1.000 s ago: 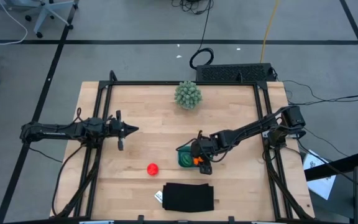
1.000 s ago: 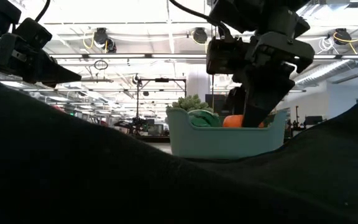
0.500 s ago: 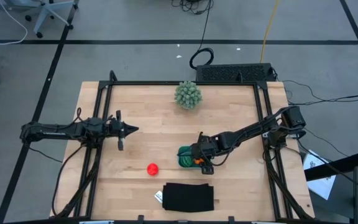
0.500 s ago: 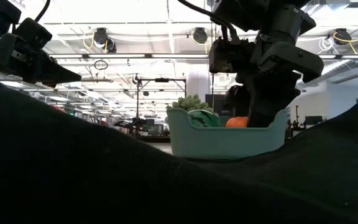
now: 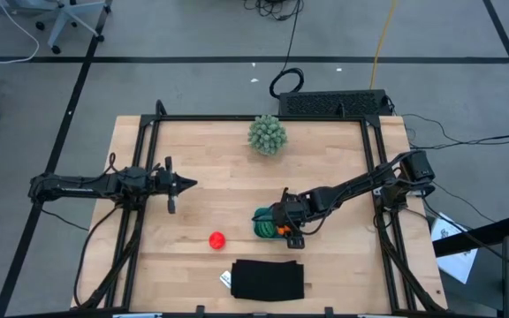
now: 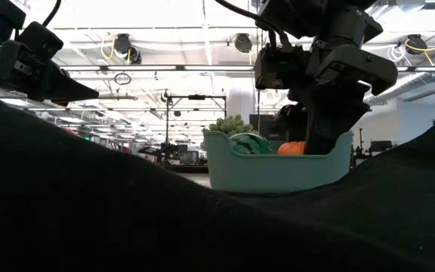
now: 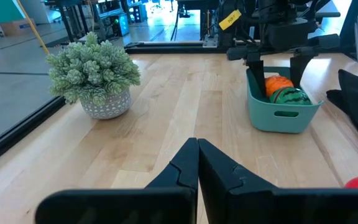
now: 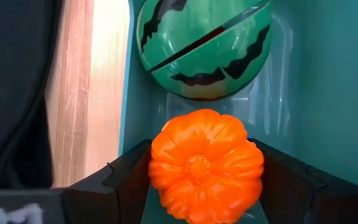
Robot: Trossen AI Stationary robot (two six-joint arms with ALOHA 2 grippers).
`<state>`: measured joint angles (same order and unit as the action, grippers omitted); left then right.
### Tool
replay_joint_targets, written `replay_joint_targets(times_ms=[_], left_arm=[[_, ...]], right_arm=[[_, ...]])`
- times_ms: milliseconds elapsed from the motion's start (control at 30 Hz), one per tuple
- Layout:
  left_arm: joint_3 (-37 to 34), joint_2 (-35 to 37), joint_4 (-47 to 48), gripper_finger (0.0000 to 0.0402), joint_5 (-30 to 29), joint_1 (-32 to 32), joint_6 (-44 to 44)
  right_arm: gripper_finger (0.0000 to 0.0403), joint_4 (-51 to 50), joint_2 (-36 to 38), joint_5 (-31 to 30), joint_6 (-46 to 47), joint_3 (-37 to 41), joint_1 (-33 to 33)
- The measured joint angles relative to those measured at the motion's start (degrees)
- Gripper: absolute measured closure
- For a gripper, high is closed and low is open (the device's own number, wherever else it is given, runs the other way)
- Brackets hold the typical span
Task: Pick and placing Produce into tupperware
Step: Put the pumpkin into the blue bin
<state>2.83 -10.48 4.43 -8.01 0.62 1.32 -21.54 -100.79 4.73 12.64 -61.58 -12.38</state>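
The right gripper (image 8: 204,186) reaches into the small teal-blue plastic container (image 5: 261,226), near the front edge of the wooden table (image 5: 219,168). Its fingers clasp the ribbed orange toy fruit (image 8: 205,163), beside the striped green melon ball (image 8: 204,46) already inside. I judge that it must let go next, then fetch the red toy tomato (image 5: 216,239) near the front edge. The left gripper (image 5: 191,184) waits clenched and empty at the left side.

- Right gripper (image 5: 283,227) sits down inside the tupperware (image 5: 261,223), orange ball (image 8: 206,163) between its fingers, melon ball (image 8: 202,46) just ahead
- Bare tabletop (image 5: 219,190) lies beyond the tupperware wall
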Motion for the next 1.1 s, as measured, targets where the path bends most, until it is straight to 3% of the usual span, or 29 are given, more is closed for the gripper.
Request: replay_joint_targets(times_ms=[900,1100], left_arm=[[0.0,0.0,0.1,0.0396,0.0,0.0,-0.1],[0.0,0.0,0.1,0.0396,0.0,0.0,-0.1]], right_arm=[[0.0167,0.2,0.0,3.1,1.7,0.0,1.8],[0.0149,0.3,0.0,3.1,1.7,0.0,1.8]])
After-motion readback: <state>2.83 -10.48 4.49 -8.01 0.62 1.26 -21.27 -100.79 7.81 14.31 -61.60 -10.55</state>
